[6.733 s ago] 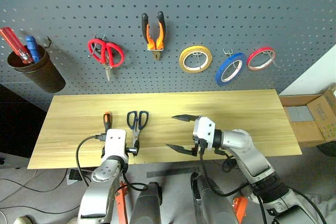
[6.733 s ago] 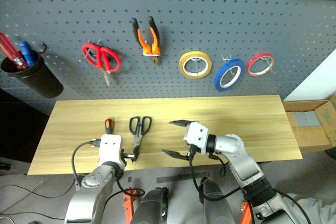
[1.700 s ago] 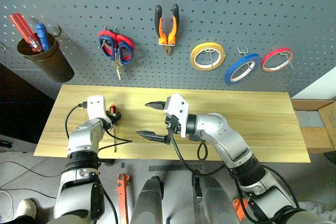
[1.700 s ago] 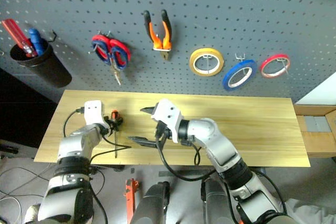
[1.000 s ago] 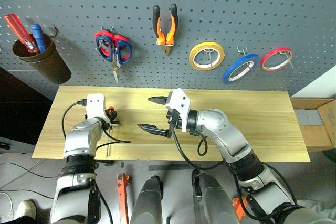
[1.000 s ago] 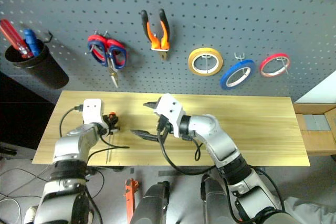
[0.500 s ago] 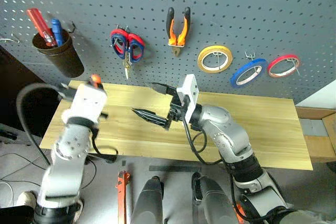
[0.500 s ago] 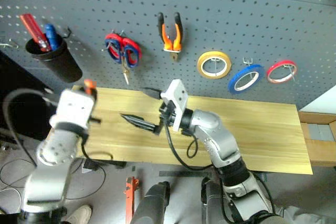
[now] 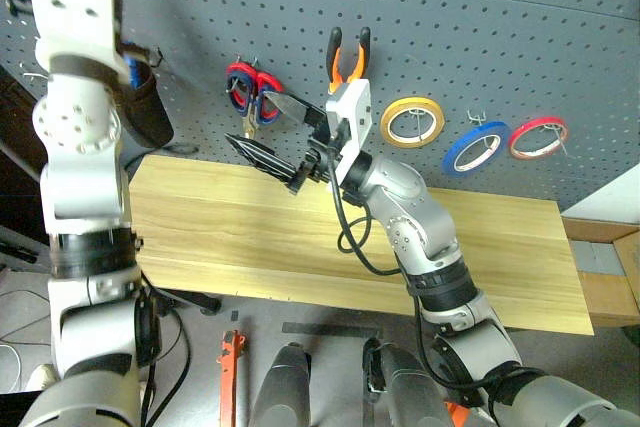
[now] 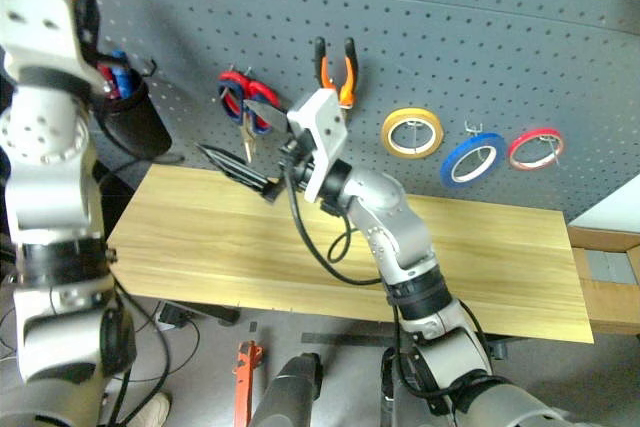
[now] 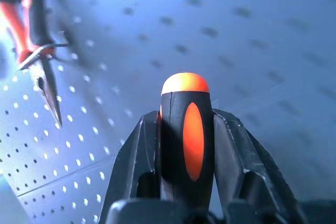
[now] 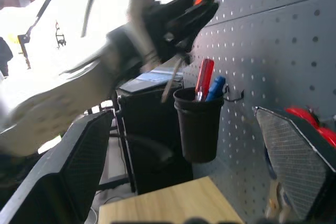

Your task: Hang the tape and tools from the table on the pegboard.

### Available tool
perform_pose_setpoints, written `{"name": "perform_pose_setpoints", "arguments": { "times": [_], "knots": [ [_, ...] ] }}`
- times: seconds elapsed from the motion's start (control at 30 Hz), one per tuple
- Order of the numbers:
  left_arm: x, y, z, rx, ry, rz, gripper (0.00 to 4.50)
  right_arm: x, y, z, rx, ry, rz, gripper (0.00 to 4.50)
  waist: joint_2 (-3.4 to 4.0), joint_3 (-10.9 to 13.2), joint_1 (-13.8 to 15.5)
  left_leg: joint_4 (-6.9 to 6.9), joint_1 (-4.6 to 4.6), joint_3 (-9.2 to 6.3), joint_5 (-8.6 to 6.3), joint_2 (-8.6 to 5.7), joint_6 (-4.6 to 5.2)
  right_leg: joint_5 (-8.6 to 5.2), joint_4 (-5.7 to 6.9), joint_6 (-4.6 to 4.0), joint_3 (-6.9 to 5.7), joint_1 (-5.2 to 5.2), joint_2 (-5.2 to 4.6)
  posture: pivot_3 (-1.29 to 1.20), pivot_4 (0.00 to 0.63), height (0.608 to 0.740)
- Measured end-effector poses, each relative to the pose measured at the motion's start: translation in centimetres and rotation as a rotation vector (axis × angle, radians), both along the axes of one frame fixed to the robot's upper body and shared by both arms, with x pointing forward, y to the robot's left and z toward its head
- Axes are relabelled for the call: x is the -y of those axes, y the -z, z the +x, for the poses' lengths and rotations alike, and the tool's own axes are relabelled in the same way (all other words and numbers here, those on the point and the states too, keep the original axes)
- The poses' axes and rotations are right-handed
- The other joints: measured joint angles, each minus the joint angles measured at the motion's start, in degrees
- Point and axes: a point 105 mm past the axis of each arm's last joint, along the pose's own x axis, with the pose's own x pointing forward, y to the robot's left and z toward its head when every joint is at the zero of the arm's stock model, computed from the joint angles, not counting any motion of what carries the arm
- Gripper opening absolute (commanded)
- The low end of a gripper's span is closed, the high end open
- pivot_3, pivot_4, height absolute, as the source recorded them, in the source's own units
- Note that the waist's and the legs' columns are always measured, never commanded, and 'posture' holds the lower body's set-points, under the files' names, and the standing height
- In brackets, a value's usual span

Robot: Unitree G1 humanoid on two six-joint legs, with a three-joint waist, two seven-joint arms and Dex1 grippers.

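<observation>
My head's two eyes look forward and down over the table [image 9: 250, 237] at the pegboard [image 9: 480, 37], sharing nearly one scene. My left wrist camera sits close behind the screwdriver [image 11: 185, 129], facing the pegboard. My right wrist camera looks past the table's left end at the black cup [image 12: 199, 124].

Both arms are built of rounded silver-grey segments joined by black bands, running up from the bottom of the frame. Each wrist carries a boxy white housing. The left claw [image 12: 181, 17] and right claw [image 9: 275, 137] have slim black tapered fingers [image 11: 231, 153] with cross-hatched inner pads [image 12: 294, 163]. Black cables loop loosely from the wrist housings down along the forearms.
</observation>
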Motion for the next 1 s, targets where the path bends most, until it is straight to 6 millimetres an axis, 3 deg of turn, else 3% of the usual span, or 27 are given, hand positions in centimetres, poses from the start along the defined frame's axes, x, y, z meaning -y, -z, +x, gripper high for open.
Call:
{"name": "perform_pose_setpoints", "arguments": {
  "times": [0.2,0.37,0.5,0.63,0.87,1.0],
  "knots": [
    [-0.2,-0.7,2.8,0.008,0.053,-0.097,0.97,-0.3,-0.4,0.2,0.011,0.005,-0.005,4.50,-0.01,0.00,-0.23,-0.01,-0.06,0.06,0.05,0.00,-0.09,0.00,0.01,-0.02,0.02,-0.09,-0.04,0.23,0.207,0.740],
    [-0.4,-1.1,3.2,0.031,0.058,-0.119,0.97,-0.5,-0.4,0.2,0.008,-0.001,-0.004,4.50,0.00,0.00,-0.29,0.01,-0.01,0.05,0.06,0.02,-0.06,0.00,0.11,-0.03,0.03,-0.07,-0.04,0.23,0.214,0.740],
    [-1.2,0.6,3.2,0.004,0.042,-0.148,0.97,-0.8,-0.3,0.0,0.010,-0.009,-0.011,4.50,0.00,-0.01,-0.38,0.05,0.06,0.07,0.00,-0.01,0.11,0.00,0.16,-0.03,0.07,-0.01,-0.05,0.24,0.217,0.740],
    [-2.5,3.8,3.1,-0.071,-0.002,-0.183,0.97,-0.6,0.2,0.2,0.008,0.004,-0.030,4.50,0.00,0.00,-0.37,0.03,0.02,0.04,0.07,0.04,-0.01,0.01,0.15,-0.04,0.05,-0.06,-0.05,0.25,0.218,0.740],
    [-2.8,4.2,1.3,-0.056,-0.038,-0.214,0.97,-0.6,0.5,0.3,0.008,0.011,-0.041,4.50,0.00,0.00,-0.30,0.04,0.02,0.06,0.06,0.00,0.00,0.01,0.14,-0.04,0.09,-0.05,-0.22,0.26,0.224,0.740],
    [-2.9,5.1,1.5,-0.093,-0.037,-0.260,2.31,-0.6,0.5,0.3,0.012,0.017,-0.048,4.50,0.00,0.00,-0.27,0.04,0.05,0.04,-0.01,0.01,0.14,0.01,0.19,-0.04,0.06,-0.04,-0.21,0.26,0.224,0.740]
  ]
}}
